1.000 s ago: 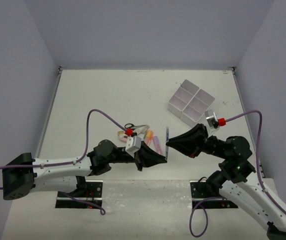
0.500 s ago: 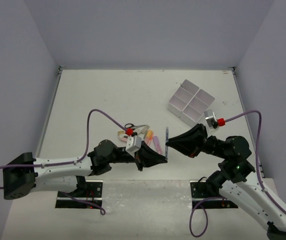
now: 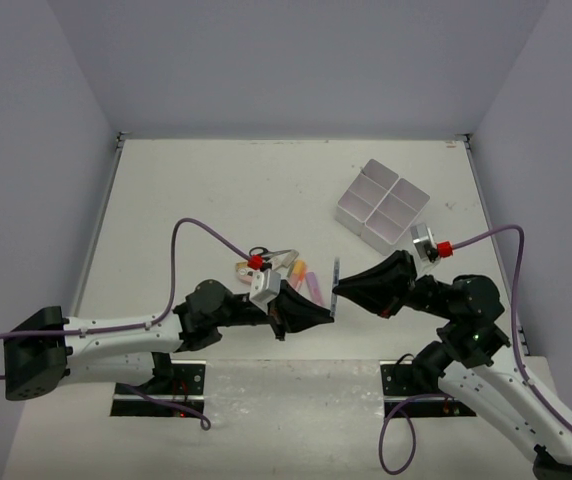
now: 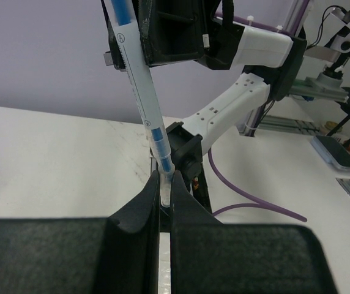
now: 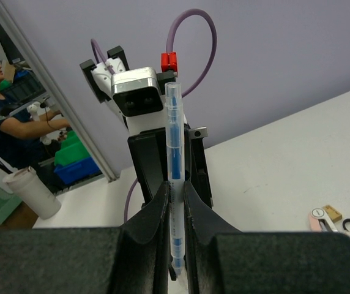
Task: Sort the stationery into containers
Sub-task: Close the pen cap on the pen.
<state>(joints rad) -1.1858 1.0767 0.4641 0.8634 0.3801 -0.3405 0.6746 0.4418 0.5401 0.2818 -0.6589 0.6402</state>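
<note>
Left fingers (image 4: 145, 207) and right fingers (image 5: 157, 211) both pinch one thin pen (image 3: 335, 285) in mid-air between the arms, while the box (image 3: 358, 214) looks empty and scissors (image 3: 269, 255) and markers (image 3: 308, 280) lie on the table (image 3: 216, 190), so nearly all sorting remains.

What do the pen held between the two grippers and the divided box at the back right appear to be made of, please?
The pen looks like clear, glossy plastic: the blue ink tube shows through its barrel. The divided box looks like white, opaque plastic with thin, smooth walls, though from the overhead view cardboard cannot be ruled out.
</note>
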